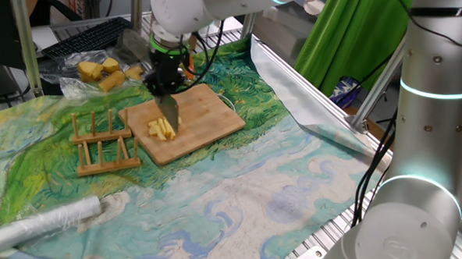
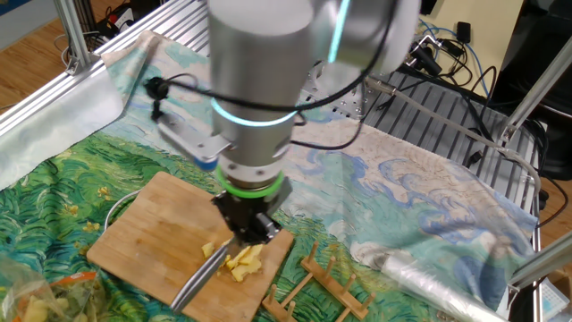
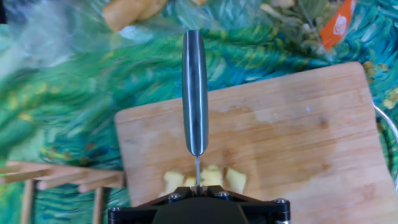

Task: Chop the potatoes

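A small cluster of cut pale-yellow potatoes (image 1: 162, 130) lies on the wooden cutting board (image 1: 206, 107). My gripper (image 1: 167, 89) hangs just above them, shut on a steel knife (image 1: 168, 113) that points down into the pieces. In the other fixed view the knife (image 2: 201, 277) slants down-left from the gripper (image 2: 246, 228) beside the potatoes (image 2: 241, 261). The hand view shows the knife (image 3: 194, 93) running straight out from the gripper (image 3: 198, 190) over the board (image 3: 298, 137), with the potatoes (image 3: 211, 177) either side of the thin blade.
A wooden rack (image 1: 103, 143) stands just left of the board. A plastic bag with potato chunks (image 1: 103, 72) lies behind it. A roll of clear film (image 1: 40, 224) rests at the near left. A keyboard (image 1: 86, 38) sits at the back. The cloth's right edge drops to metal rails.
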